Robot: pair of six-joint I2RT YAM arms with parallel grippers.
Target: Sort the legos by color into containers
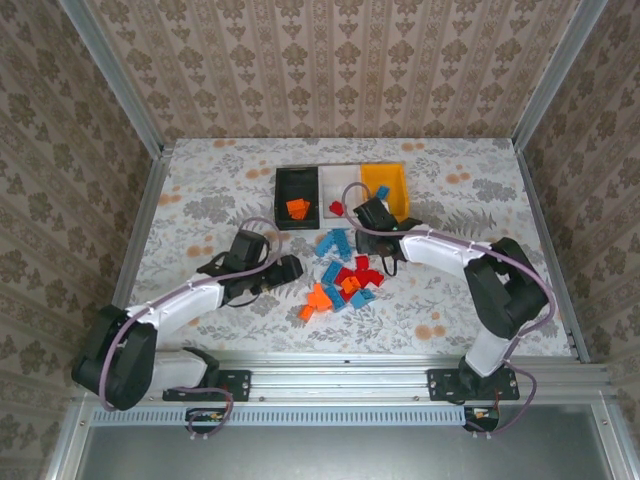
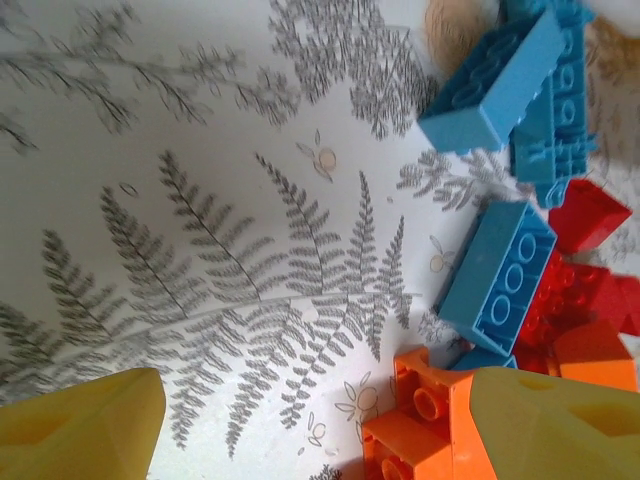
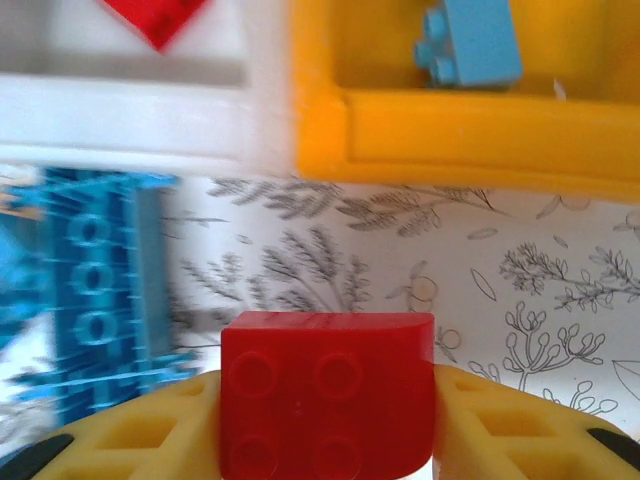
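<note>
the right arm's yellow fingers (image 3: 520, 430) are clenched on a small red plastic brick (image 3: 328, 395), just short of the white plastic bin (image 3: 120, 100) and the yellow plastic bin (image 3: 450, 130) touching it on the counter (image 3: 500, 250). a red piece (image 3: 155, 15) lies in the white bin, a light blue brick (image 3: 470, 45) in the yellow. the held brick faces the seam between them, so letting go off-centre could drop it among the blue or bounce it off a rim. the left arm's fingers (image 2: 80, 425) stand released at the edge of the loose pile (image 1: 345, 285).
</note>
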